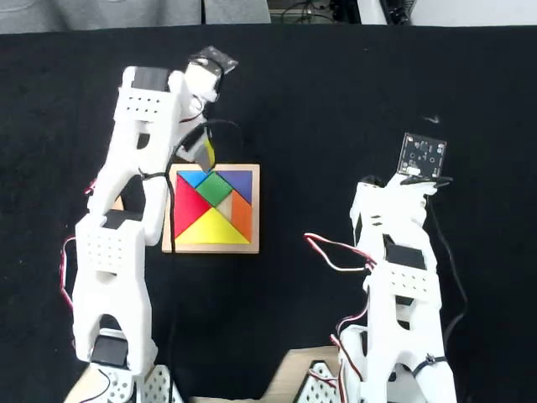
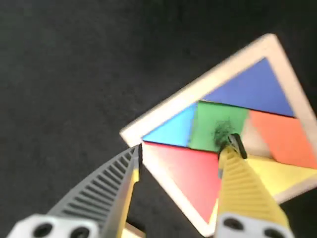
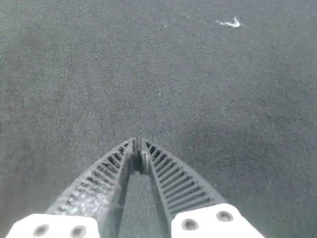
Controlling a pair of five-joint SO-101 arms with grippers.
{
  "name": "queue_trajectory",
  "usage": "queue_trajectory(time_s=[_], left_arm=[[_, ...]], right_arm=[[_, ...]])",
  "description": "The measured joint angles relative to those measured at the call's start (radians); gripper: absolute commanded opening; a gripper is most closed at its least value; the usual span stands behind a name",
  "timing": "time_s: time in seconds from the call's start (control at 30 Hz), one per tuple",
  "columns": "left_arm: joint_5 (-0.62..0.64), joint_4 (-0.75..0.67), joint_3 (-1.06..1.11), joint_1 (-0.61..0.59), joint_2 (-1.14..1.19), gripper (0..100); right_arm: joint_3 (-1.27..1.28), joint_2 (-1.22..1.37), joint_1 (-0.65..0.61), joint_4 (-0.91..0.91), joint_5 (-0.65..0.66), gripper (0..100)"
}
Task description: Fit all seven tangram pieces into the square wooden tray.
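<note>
Six coloured pieces are seen seated in the tray, which lies on the table just beside the left arm: red, yellow, orange, dark blue, light blue and green. A pale patch is left between green, orange and yellow. Whether it is bare wood or a pale seventh piece cannot be told. The task is therefore judged to be at its last fitting, or at a final pressing of pieces flush.

The left end effector is held over the tray's corner with its jaws wide apart and nothing between them. One fingertip is placed just outside the rim, and the other is over green, seemingly touching it. The right end effector is closed almost tip to tip, with nothing held, over bare table well apart from the tray.

If the patch is a gap, a small triangle is called for, and a loose pale wooden piece can be partly made out beside the left arm. If not, only light downward pressure is needed.

The pieces are walled in by the rim and abut one another, so little slack is judged to remain, and any sideways push would be passed to the neighbours. Open table is offered beyond the tray and toward the right arm, while the tray's other side is crowded by the left arm.
</note>
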Motion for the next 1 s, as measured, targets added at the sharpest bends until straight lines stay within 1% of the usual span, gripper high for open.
queue_trajectory(time_s=[0.13, 0.37, 0.63, 0.87, 1.0], left_arm=[[0.006, -0.003, 0.035, 0.038, 0.0, 26], [0.006, -0.097, 0.201, 0.046, 0.0, 26], [-0.012, -0.184, 0.305, 0.043, 0.0, 26], [-0.017, -0.255, 0.316, 0.046, 0.0, 26], [-0.017, -0.265, 0.318, 0.068, 0.0, 26]], right_arm=[[0.0, 0.0, 0.0, 0.0, 0.0, 1.5], [0.0, 0.0, 0.0, 0.0, 0.0, 1.5], [0.0, 0.0, 0.0, 0.0, 0.0, 1.5], [0.0, 0.0, 0.0, 0.0, 0.0, 1.5], [0.0, 0.0, 0.0, 0.0, 0.0, 1.5]])
